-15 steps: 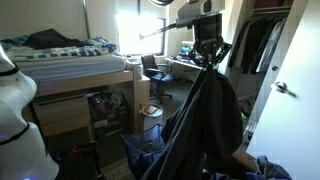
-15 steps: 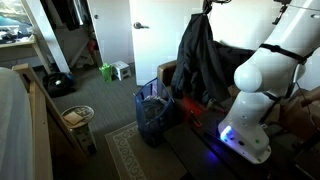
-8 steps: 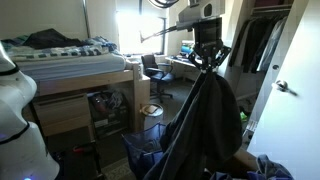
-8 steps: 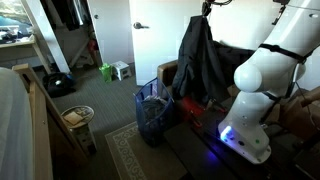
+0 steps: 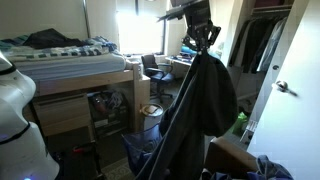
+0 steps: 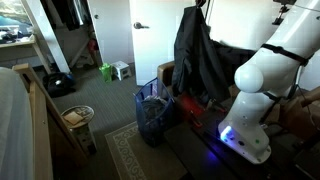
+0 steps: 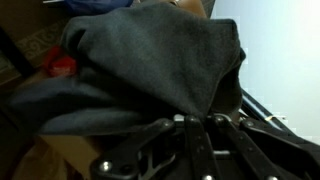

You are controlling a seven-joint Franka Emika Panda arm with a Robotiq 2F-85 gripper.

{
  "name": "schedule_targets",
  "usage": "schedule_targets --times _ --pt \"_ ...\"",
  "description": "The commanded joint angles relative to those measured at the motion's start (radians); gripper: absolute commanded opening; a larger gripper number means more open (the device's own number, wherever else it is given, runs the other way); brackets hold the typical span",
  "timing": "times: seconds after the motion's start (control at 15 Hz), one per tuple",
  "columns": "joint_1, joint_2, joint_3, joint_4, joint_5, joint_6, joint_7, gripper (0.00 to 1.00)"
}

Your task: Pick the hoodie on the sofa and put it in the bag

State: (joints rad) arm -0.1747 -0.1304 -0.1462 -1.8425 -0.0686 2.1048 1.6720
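A dark grey hoodie hangs in long folds from my gripper, which is shut on its top edge high in the air. It also shows in an exterior view, hanging beside the white arm base. In the wrist view the hoodie fills most of the picture and my gripper pinches its cloth between closed fingers. A blue bag stands open on the floor below and to the side of the hoodie; it also shows low in an exterior view.
A loft bed stands to one side with a wooden frame. A round bin sits on the floor by a rug. A white door and a desk with chair lie beyond.
My gripper has risen and shifted a little with the hoodie, so the hoodie hangs higher and its lower hem has lifted.
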Motion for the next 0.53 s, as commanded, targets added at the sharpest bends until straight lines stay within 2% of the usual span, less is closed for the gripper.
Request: schedule_targets --times 0.0,0.47 --pt "0.013 -0.089 0.047 0.024 -0.068 0.037 -0.002 0.02" --pt "0.036 -0.151 0.13 0.112 -0.083 0.071 -0.026 0.02"
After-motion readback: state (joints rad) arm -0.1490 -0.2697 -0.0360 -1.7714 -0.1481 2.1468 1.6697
